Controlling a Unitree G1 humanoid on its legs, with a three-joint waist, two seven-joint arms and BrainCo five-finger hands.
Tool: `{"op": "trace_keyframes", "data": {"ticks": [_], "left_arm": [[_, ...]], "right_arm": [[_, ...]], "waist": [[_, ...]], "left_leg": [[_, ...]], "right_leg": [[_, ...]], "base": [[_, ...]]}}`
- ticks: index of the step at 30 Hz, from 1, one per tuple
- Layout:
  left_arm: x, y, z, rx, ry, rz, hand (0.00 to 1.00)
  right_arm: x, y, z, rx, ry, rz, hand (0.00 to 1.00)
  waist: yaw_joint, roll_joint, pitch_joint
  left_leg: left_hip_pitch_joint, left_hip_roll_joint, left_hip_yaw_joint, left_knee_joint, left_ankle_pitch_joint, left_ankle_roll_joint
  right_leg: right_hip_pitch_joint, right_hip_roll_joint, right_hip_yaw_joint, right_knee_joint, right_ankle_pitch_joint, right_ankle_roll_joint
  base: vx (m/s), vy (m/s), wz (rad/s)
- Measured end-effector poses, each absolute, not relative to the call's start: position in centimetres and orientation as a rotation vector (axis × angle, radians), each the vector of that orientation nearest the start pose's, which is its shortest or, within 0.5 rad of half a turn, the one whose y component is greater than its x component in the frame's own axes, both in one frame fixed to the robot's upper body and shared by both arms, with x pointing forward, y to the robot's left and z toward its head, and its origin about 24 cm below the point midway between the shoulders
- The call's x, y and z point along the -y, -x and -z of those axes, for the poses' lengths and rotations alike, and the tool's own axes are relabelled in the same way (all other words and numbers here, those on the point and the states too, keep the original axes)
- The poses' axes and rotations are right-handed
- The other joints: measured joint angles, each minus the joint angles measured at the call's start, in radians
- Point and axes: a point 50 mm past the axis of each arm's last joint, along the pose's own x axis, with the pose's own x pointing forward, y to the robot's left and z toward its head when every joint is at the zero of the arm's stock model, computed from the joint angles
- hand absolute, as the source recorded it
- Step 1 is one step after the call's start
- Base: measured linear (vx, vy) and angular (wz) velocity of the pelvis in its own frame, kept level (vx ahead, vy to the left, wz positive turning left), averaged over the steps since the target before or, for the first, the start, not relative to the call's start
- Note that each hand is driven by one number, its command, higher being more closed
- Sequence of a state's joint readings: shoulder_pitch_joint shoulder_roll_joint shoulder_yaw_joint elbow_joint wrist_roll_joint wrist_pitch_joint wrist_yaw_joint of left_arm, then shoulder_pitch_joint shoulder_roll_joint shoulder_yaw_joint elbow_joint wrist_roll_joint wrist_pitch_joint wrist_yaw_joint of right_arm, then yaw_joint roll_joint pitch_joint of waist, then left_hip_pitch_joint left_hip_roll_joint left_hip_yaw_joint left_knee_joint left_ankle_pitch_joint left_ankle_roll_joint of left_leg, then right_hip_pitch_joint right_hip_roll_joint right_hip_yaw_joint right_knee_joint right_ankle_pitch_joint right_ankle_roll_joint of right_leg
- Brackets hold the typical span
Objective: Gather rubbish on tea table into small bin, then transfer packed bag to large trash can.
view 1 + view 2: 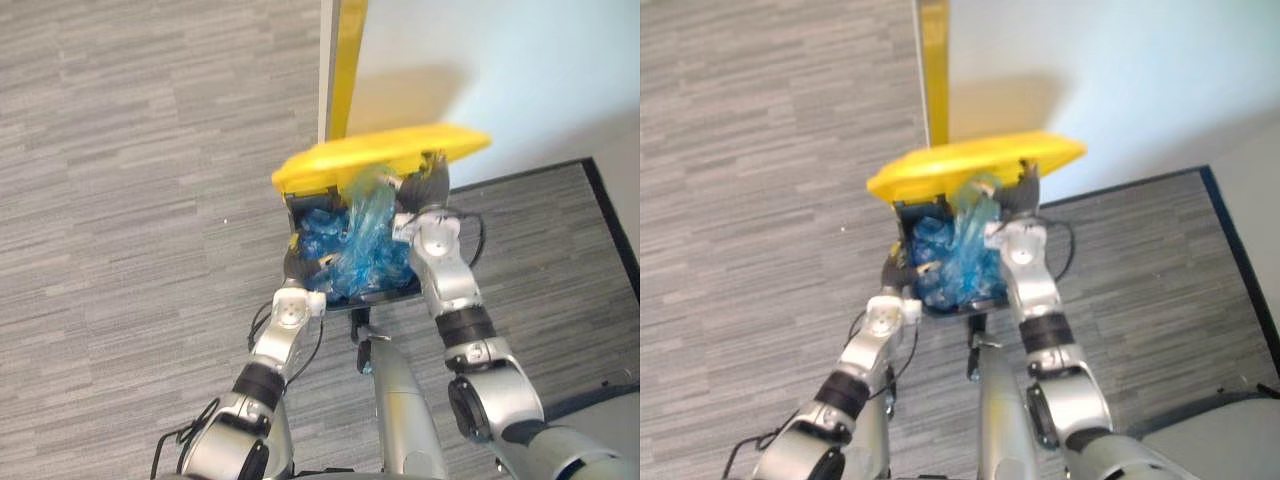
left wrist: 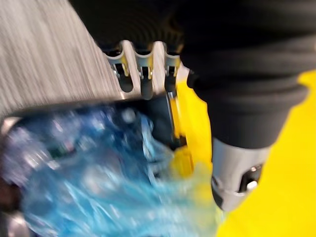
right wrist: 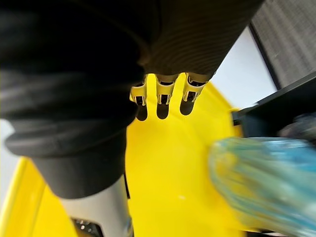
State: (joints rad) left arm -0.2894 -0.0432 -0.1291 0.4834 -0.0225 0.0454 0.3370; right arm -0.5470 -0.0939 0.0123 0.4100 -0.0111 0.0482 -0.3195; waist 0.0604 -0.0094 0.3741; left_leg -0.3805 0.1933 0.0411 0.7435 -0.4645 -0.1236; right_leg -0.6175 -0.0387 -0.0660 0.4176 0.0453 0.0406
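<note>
left eye view: blue bag [image 1: 365, 240] in black bin [image 1: 298, 212] (rim seemingly mostly hidden).

From my remote seat I see grey floor [image 1: 130, 200] with a fine streaked grain across the left side and the lower right. A pale panel [image 1: 500, 60] takes up the upper right. A yellow strip [image 1: 349, 60] runs upright along its left edge, with a thin grey strip [image 1: 325, 60] just beside it. Black trim [image 1: 520, 175] borders the panel's lower edge, then turns down the right side.
</note>
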Motion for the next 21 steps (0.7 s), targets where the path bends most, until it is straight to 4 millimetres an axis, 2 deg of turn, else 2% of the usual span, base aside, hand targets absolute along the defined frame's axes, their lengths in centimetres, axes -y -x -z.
{"op": "trace_keyframes", "data": {"ticks": [3, 5, 6, 7, 8, 9, 10, 11, 12, 13, 14, 15, 16, 17, 18, 19, 20, 21], "left_arm": [[-12.6, -27.0, 2.7, -0.355, -0.029, -0.191, 0.00], [-14.0, -24.9, 5.0, -0.443, -0.014, -0.225, 0.00], [-14.6, -23.7, 6.3, -0.500, -0.008, -0.245, 0.00], [-15.2, -22.7, 7.4, -0.557, 0.001, -0.269, 0.00], [-15.7, -21.4, 8.8, -0.628, 0.026, -0.300, 0.00], [-16.3, -20.7, 9.4, -0.661, 0.036, -0.326, 0.00], [-17.2, -18.9, 10.7, -0.729, 0.042, -0.372, 0.00], [-17.8, -17.5, 11.6, -0.791, 0.050, -0.406, 0.00], [-18.1, -16.6, 12.2, -0.828, 0.053, -0.425, 0.00], [-18.3, -16.5, 12.4, -0.844, 0.055, -0.438, 0.00], [-18.2, -15.3, 13.3, -0.901, 0.067, -0.456, 0.00], [-18.3, -14.8, 13.5, -0.918, 0.076, -0.470, 0.00], [-18.3, -14.5, 13.7, -0.935, 0.065, -0.469, 0.00], [-18.6, -14.6, 13.8, -0.940, 0.052, -0.469, 0.00], [-18.3, -14.6, 13.9, -0.952, 0.070, -0.472, 0.00], [-17.9, -14.5, 14.1, -0.965, 0.076, -0.462, 0.00], [-17.8, -14.4, 14.3, -0.984, 0.078, -0.459, 0.00], [-17.7, -14.2, 14.4, -0.991, 0.078, -0.461, 0.00]], "right_arm": [[14.5, -33.1, -6.1, -0.028, 0.121, 0.209, 0.00], [14.4, -31.2, -3.2, -0.123, 0.110, 0.197, 0.00], [14.3, -30.2, -1.9, -0.166, 0.113, 0.192, 0.00], [14.4, -29.2, -0.6, -0.207, 0.119, 0.194, 0.00], [14.7, -27.9, 0.8, -0.263, 0.106, 0.202, 0.00], [14.7, -27.0, 1.9, -0.303, 0.095, 0.209, 0.00], [14.8, -25.3, 3.8, -0.384, 0.079, 0.223, 0.00], [15.1, -23.6, 5.7, -0.467, 0.072, 0.234, 0.00], [15.2, -22.3, 7.1, -0.530, 0.065, 0.245, 0.00], [15.5, -21.1, 8.5, -0.595, 0.061, 0.259, 0.00], [16.6, -18.9, 10.6, -0.711, 0.065, 0.297, 0.00], [17.0, -17.7, 11.4, -0.763, 0.072, 0.309, 0.00], [17.0, -15.4, 12.9, -0.852, 0.071, 0.323, 0.00], [17.5, -13.6, 14.0, -0.937, 0.082, 0.342, 0.00], [18.1, -13.2, 14.2, -0.958, 0.091, 0.362, 0.00], [18.5, -13.1, 14.3, -0.970, 0.117, 0.363, 0.00], [18.7, -12.7, 14.5, -0.985, 0.116, 0.377, 0.00], [18.7, -12.4, 14.6, -0.998, 0.114, 0.382, 0.00]], "waist": [[0.002, 0.000, -0.002], [0.007, -0.003, -0.010], [0.006, -0.003, -0.013], [0.001, -0.008, -0.025], [0.004, -0.012, -0.041], [0.002, -0.013, -0.043], [-0.006, -0.028, -0.072], [-0.006, -0.041, -0.098], [-0.007, -0.047, -0.112], [-0.009, -0.045, -0.123], [0.005, -0.008, -0.166], [0.004, 0.003, -0.179], [-0.011, -0.039, -0.204], [-0.006, -0.053, -0.213], [-0.002, -0.036, -0.227], [-0.003, -0.022, -0.235], [-0.011, -0.016, -0.242], [-0.010, -0.017, -0.247]], "left_leg": [[0.064, -0.015, 0.011, -0.028, 0.005, 0.009], [0.112, -0.017, 0.028, -0.040, 0.006, 0.009], [0.134, -0.017, 0.035, -0.044, 0.006, 0.008], [0.143, -0.020, 0.038, -0.051, 0.019, 0.006], [0.157, -0.005, 0.049, -0.098, 0.045, 0.021], [0.182, 0.003, 0.060, -0.136, 0.072, 0.006], [0.220, 0.001, 0.058, -0.208, 0.115, -0.011], [0.244, 0.002, 0.057, -0.257, 0.141, -0.021], [0.251, 0.003, 0.054, -0.271, 0.147, -0.026], [0.249, 0.004, 0.046, -0.284, 0.147, -0.025], [0.258, 0.063, 0.050, -0.355, 0.181, -0.014], [0.283, 0.077, 0.076, -0.405, 0.220, -0.042], [0.313, 0.036, 0.082, -0.454, 0.257, -0.062], [0.330, 0.025, 0.086, -0.500, 0.284, -0.059], [0.328, 0.036, 0.087, -0.515, 0.291, -0.057], [0.327, 0.041, 0.086, -0.522, 0.298, -0.042], [0.331, 0.030, 0.089, -0.525, 0.310, -0.024], [0.339, 0.020, 0.096, -0.533, 0.311, -0.022]], "right_leg": [[0.051, -0.010, 0.004, -0.005, -0.004, 0.005], [0.084, -0.013, 0.014, -0.004, -0.007, 0.024], [0.099, -0.014, 0.019, -0.001, 0.000, 0.045], [0.106, -0.018, 0.025, -0.010, 0.019, 0.091], [0.123, -0.020, 0.030, -0.044, 0.046, 0.138], [0.119, -0.027, 0.015, 0.055, 0.026, 0.088], [0.115, -0.044, -0.001, 0.255, -0.056, 0.001], [0.139, -0.059, -0.006, 0.350, -0.125, -0.015], [0.151, -0.064, -0.006, 0.361, -0.146, -0.006], [0.166, -0.045, -0.020, 0.326, -0.140, 0.006], [0.226, 0.006, -0.020, 0.193, -0.153, 0.036], [0.235, -0.003, -0.031, 0.282, -0.200, 0.006], [0.284, -0.049, -0.012, 0.308, -0.269, 0.008], [0.345, -0.037, -0.012, 0.199, -0.322, 0.002], [0.366, -0.017, -0.012, 0.125, -0.322, -0.005], [0.377, -0.007, -0.022, 0.069, -0.302, -0.035], [0.401, 0.002, -0.028, 0.011, -0.268, -0.041], [0.413, 0.005, -0.030, -0.010, -0.257, -0.039]], "base": [[-0.03, 0.010, 0.00], [-0.03, 0.038, -0.15], [-0.04, 0.069, -0.18], [-0.06, 0.019, -0.13], [-0.08, -0.028, -0.07], [-0.05, -0.082, 0.08], [0.01, -0.089, 0.13], [0.04, -0.091, 0.16], [0.00, -0.115, 0.11], [-0.04, -0.121, -0.08], [-0.02, -0.166, -0.21], [0.07, -0.192, -0.16], [0.08, -0.206, -0.04], [0.03, -0.175, -0.08], [-0.05, -0.117, -0.36], [-0.11, -0.059, -0.32], [-0.11, -0.019, -0.16], [-0.13, -0.005, 0.01]]}}
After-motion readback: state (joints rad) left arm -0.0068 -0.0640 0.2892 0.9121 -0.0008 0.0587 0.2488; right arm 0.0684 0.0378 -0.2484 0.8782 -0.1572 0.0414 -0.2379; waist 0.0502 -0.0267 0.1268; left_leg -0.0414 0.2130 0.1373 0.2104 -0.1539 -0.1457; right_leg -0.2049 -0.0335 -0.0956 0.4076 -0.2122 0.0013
